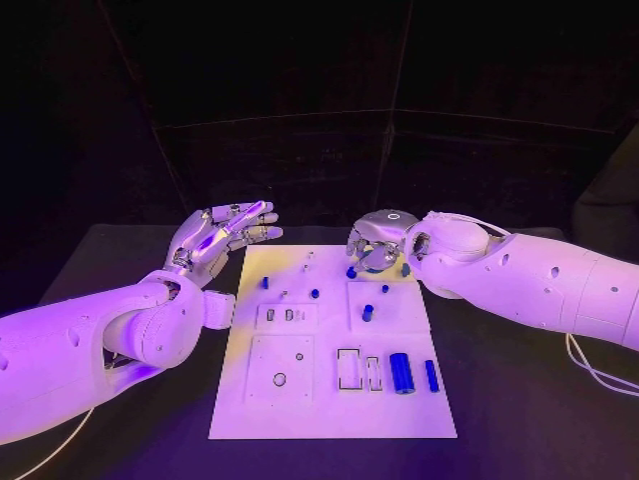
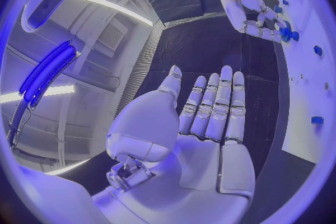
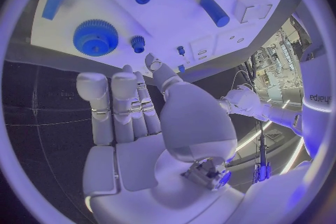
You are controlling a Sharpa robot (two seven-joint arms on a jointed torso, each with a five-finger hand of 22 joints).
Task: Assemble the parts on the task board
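Observation:
The white task board lies in the middle of the table. My right hand hovers over its far right part, fingers stretched out and holding nothing. Just past its fingertips lies a blue gear with a small blue peg beside it; from the left wrist the gear shows close to that hand. My left hand is off the board's far left corner, flat and open. A thick blue cylinder and a thin blue rod lie at the near right.
More blue pieces stand on the board: a peg near the middle and small ones farther back. Rectangular slots and a plate with a round hole sit at the near end. Black table surrounds the board.

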